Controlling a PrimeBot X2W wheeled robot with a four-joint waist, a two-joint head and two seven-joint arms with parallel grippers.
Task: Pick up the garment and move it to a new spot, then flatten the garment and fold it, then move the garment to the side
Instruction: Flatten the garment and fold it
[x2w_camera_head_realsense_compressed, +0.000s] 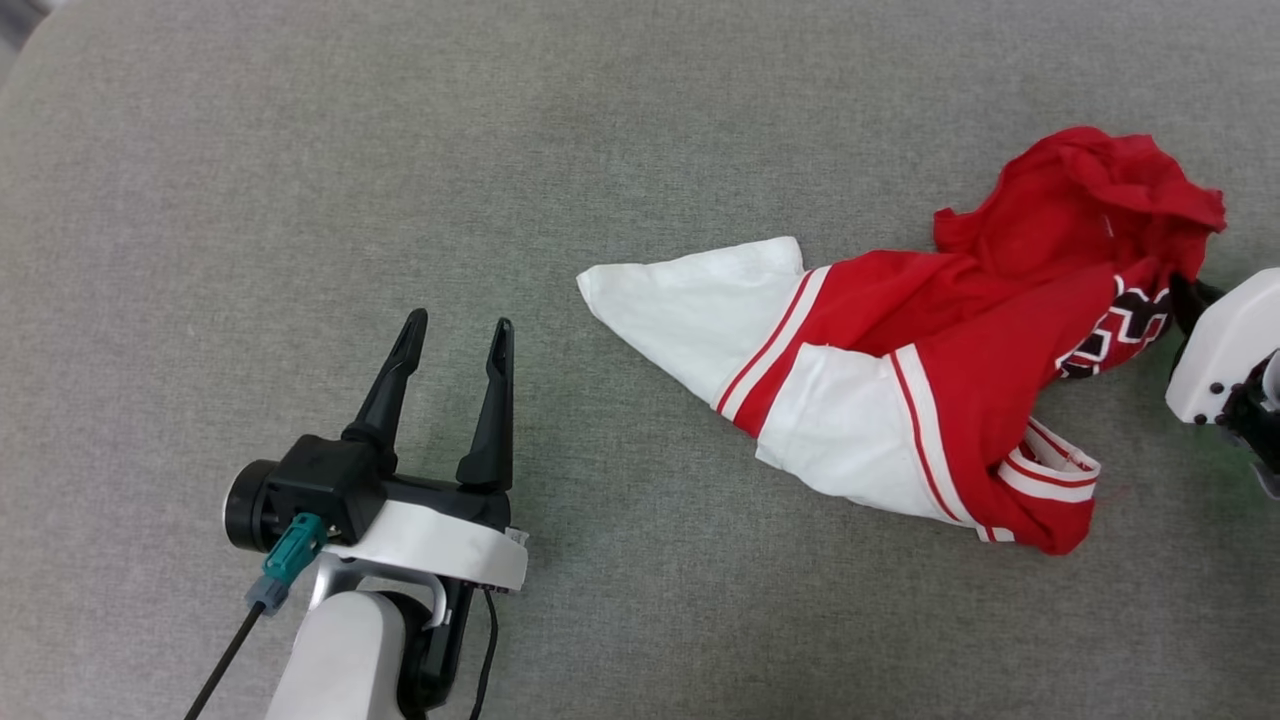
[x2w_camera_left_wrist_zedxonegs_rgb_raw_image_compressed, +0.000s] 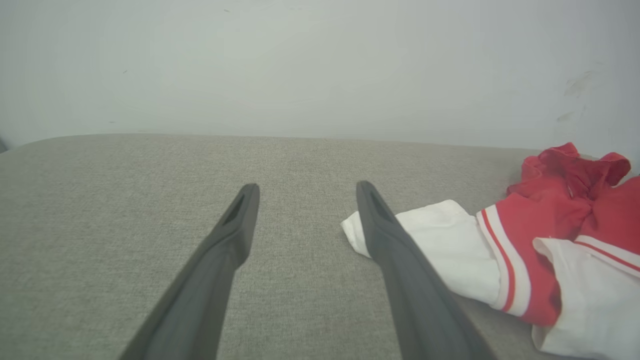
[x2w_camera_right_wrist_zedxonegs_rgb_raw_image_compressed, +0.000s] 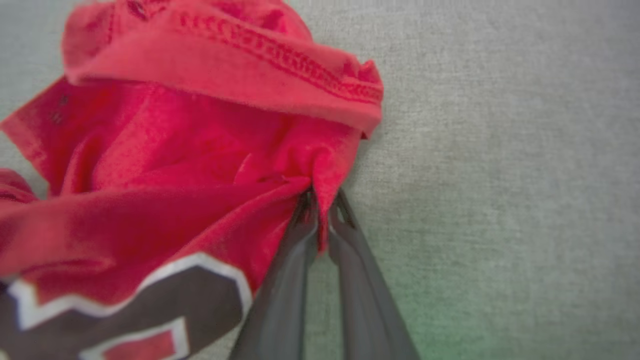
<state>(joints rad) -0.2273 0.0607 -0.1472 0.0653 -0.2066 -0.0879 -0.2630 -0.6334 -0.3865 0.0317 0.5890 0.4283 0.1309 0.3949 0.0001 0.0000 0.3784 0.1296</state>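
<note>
The garment (x2w_camera_head_realsense_compressed: 900, 390) lies crumpled across the right half of the head view. It looks light, limp and quick to bunch, so a single pinch will likely lift it as a hanging rope rather than a sheet. One white sleeve (x2w_camera_head_realsense_compressed: 690, 300) points toward frame centre, and black lettering (x2w_camera_head_realsense_compressed: 1120, 330) peeks out at the far right. There the right gripper (x2w_camera_right_wrist_zedxonegs_rgb_raw_image_compressed: 322, 200) is clamped tight on a gathered red fold just under a stitched hem. That's a fair hold for carrying, though flattening will probably want corners or shoulders. At lower left the left gripper (x2w_camera_head_realsense_compressed: 460, 322) stands spread wide, holding nothing. Underneath is a grey woven cushion (x2w_camera_head_realsense_compressed: 300, 150), likely to drag on jersey, with a plain pale wall (x2w_camera_left_wrist_zedxonegs_rgb_raw_image_compressed: 300, 65) beyond.
</note>
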